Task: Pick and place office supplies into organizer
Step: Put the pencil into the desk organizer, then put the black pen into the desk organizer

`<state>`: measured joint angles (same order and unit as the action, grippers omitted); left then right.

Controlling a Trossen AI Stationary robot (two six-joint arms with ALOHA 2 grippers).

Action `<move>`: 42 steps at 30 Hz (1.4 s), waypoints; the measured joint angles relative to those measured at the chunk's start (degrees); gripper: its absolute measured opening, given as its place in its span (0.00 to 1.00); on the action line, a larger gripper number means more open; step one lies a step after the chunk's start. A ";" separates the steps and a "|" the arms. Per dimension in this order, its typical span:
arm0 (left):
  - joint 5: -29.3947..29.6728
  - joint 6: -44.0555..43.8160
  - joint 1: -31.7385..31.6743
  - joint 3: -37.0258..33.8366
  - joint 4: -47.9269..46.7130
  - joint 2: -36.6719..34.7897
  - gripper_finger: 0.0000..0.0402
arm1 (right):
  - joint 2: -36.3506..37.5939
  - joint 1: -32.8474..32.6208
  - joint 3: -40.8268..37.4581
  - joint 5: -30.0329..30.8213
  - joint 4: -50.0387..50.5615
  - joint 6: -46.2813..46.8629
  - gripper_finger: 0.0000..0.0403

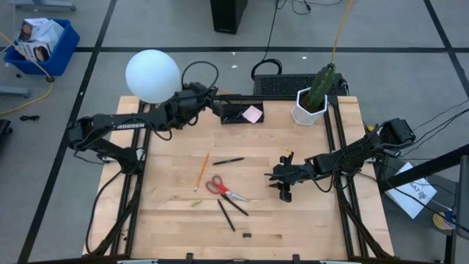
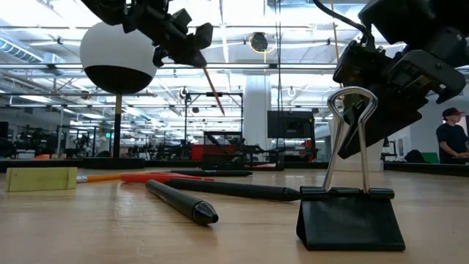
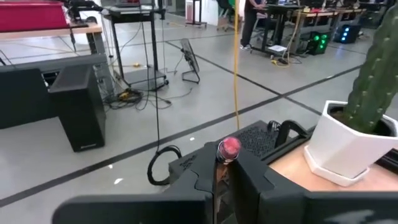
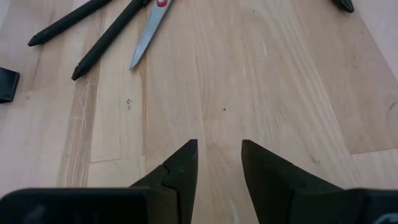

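Left gripper (image 1: 217, 102), fingers pinching a pencil (image 2: 213, 89) just beside the organizer (image 1: 242, 114), risks missing its compartment if tilted; right gripper (image 1: 284, 192), fingers spread, idles well apart.

A round white globe lamp (image 1: 152, 75) stood at the far left corner of the light wooden table (image 1: 308, 220). A green cactus in a white faceted pot (image 1: 311, 105) sat near the far right corner. On the grey floor beyond lay a blue bin (image 1: 42, 44) and a black box (image 1: 228, 15). A person (image 2: 452, 141) stood in the background.
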<state>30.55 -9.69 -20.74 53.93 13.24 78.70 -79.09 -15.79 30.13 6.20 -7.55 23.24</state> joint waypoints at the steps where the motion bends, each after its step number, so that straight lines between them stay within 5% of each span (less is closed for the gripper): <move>1: -0.95 -0.06 -0.72 0.02 -0.10 0.00 0.05 | 0.00 0.00 0.00 0.04 0.00 0.00 0.29; 20: -9.23 -4.57 -7.03 0.05 2.79 9.45 0.06 | 0.00 0.07 0.02 2.99 0.02 -0.11 0.29; 35: -16.24 -10.63 -8.59 0.04 5.13 10.25 0.21 | 0.00 0.07 0.02 2.95 0.02 0.04 0.29; 42: -29.70 -15.21 -5.11 0.04 4.75 10.22 0.22 | 0.00 0.07 0.00 2.81 0.00 -0.25 0.29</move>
<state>0.85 -24.90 -25.85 53.98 17.99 88.92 -79.09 -15.73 30.13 9.01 -7.55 23.00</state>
